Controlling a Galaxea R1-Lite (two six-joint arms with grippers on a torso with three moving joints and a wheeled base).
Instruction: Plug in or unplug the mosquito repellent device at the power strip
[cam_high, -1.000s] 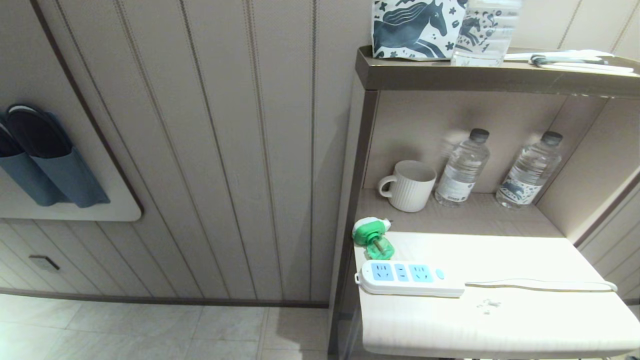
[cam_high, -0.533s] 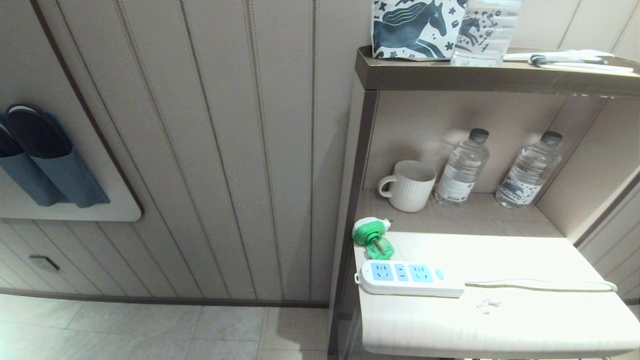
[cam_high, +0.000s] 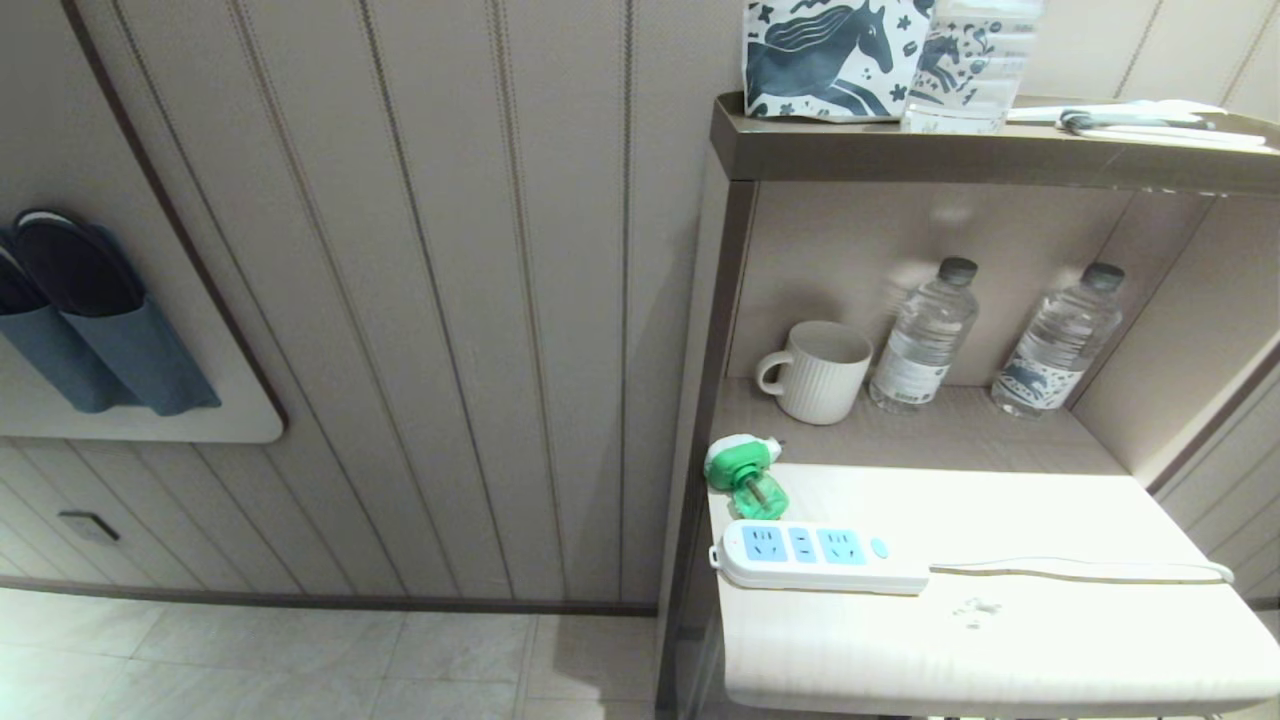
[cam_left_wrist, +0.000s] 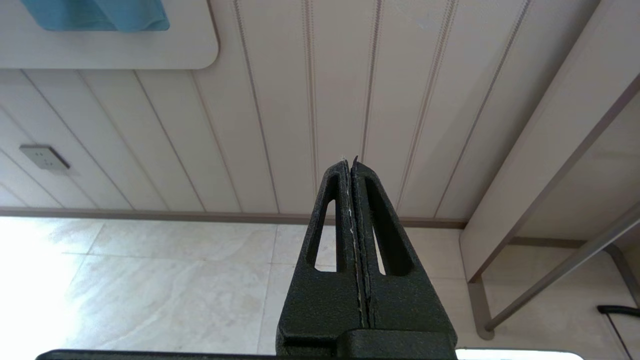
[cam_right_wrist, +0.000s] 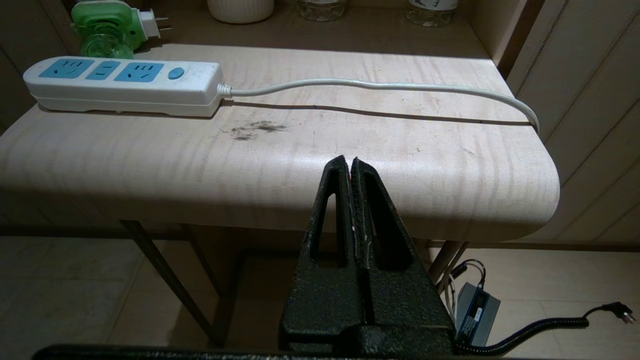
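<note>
Lying unplugged just behind the power strip (cam_high: 815, 556), the mosquito repellent device (cam_high: 745, 475) points its prongs toward the mug (cam_high: 815, 370). The strip runs along the table (cam_high: 1000, 640) edge. Both the left gripper (cam_left_wrist: 350, 162) and the right gripper (cam_right_wrist: 349, 161) are closed and empty.

The power strip (cam_right_wrist: 122, 85) is showing smooth glossy white plastic, lying on a pale wood-grain table (cam_right_wrist: 320, 165); the mug (cam_high: 820, 372) is looking ribbed, matt

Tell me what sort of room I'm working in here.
Probably a hotel guest room: slippers tucked in a wall pocket, a mug beside two water bottles in a shelf nook, and a small wooden table carrying the power strip and mosquito repellent device.
</note>
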